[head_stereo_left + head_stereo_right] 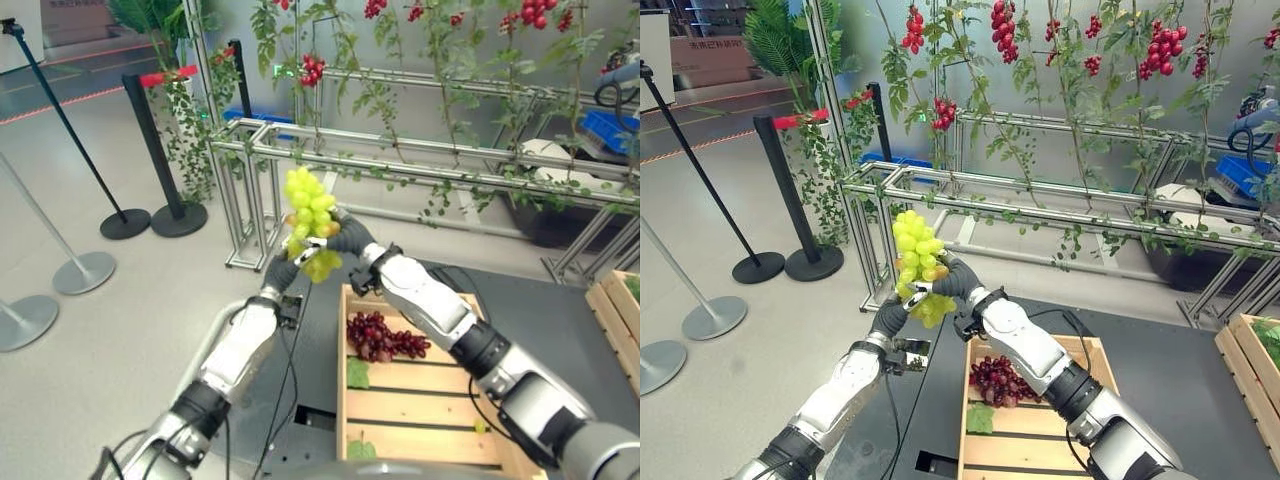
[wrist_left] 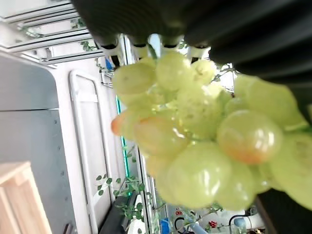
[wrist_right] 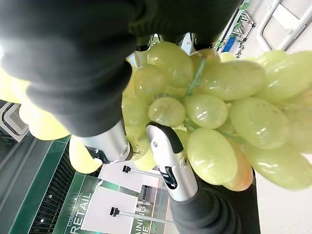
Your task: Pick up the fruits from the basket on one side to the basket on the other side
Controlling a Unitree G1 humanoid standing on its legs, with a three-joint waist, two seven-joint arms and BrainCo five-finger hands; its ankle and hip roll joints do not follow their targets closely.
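Green grapes (image 1: 308,215), one bunch, are held up in the air between both hands, above the far left corner of the wooden crate (image 1: 420,400). The bunch stands with its long axis roughly upright, the fuller end pointing up toward the metal frame (image 1: 400,160) and the lower end hanging between the two hands. The left hand (image 1: 281,268) reaches up from below and left, and its fingers are open against the lower grapes, as its wrist view shows with the fruit pressed right against the dark cover. The right hand (image 1: 343,238) comes in from the right and clasps the bunch, its fingers (image 3: 168,161) wrapped around the grapes. A bunch of dark red grapes (image 1: 382,338) lies inside the crate near its far end, with a green leaf (image 1: 357,373) just beside it on the slats. The crate sits on a dark counter (image 1: 560,320), and a second wooden crate (image 1: 620,310) stands at the right edge, well apart. Open floor (image 1: 120,330) spreads to the left, with stanchion posts (image 1: 160,160) beyond. The frame with its vines stands just behind the raised bunch.
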